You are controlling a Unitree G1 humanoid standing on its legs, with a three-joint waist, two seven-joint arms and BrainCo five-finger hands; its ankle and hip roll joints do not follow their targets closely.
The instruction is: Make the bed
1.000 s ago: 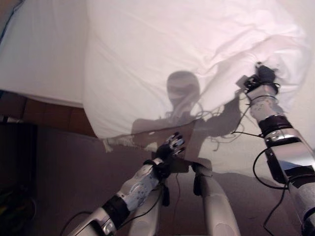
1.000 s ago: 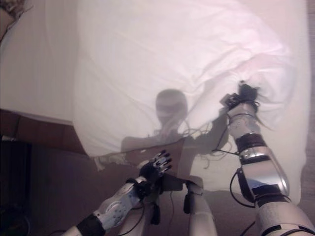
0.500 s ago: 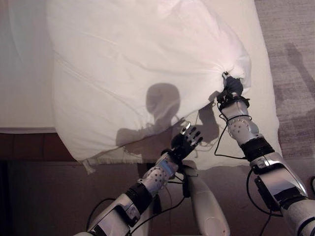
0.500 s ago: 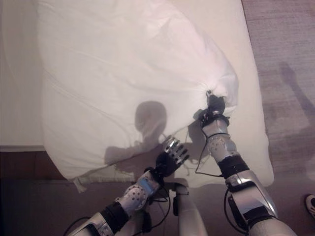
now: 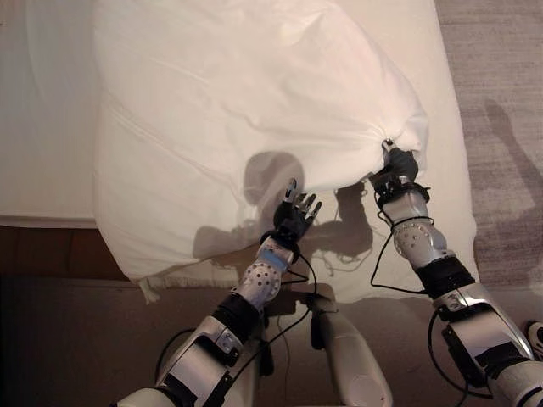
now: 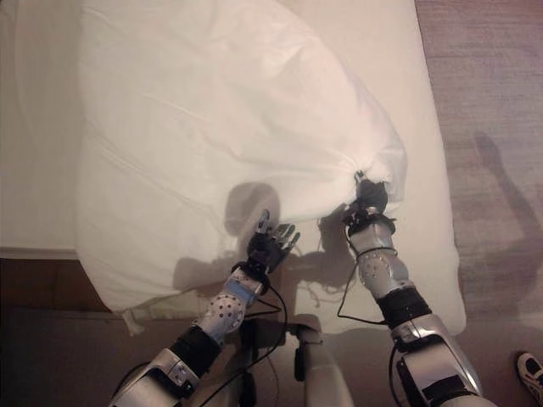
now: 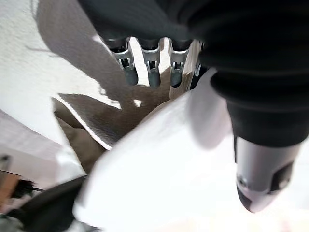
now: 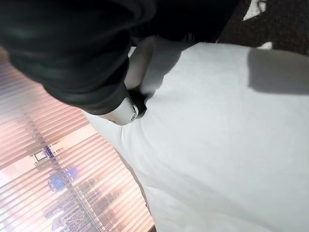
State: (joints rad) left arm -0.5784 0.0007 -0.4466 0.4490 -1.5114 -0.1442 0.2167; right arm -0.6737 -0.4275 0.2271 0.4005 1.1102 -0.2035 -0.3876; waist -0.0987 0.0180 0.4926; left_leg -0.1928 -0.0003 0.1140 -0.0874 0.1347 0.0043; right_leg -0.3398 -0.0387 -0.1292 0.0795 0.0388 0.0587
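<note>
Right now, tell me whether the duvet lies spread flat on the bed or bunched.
Bunched. The duvet puffs up in a mound, its corner gathered in the right hand; the open left hand reaches toward its lower edge.

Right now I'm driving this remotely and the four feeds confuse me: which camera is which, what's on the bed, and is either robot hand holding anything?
The two wide pictures come from a stereo camera on the robot's head, looking down at a bed in a white sheet. A big white duvet lies bunched across it, with one edge hanging over the bed's near side.

The two close-ups come from cameras on the wrists. The right robot hand is closed on a gathered corner of the duvet. The left robot hand is open, fingers spread above the duvet's near edge, holding nothing. Its wrist view shows those fingers straight over white cloth.
</note>
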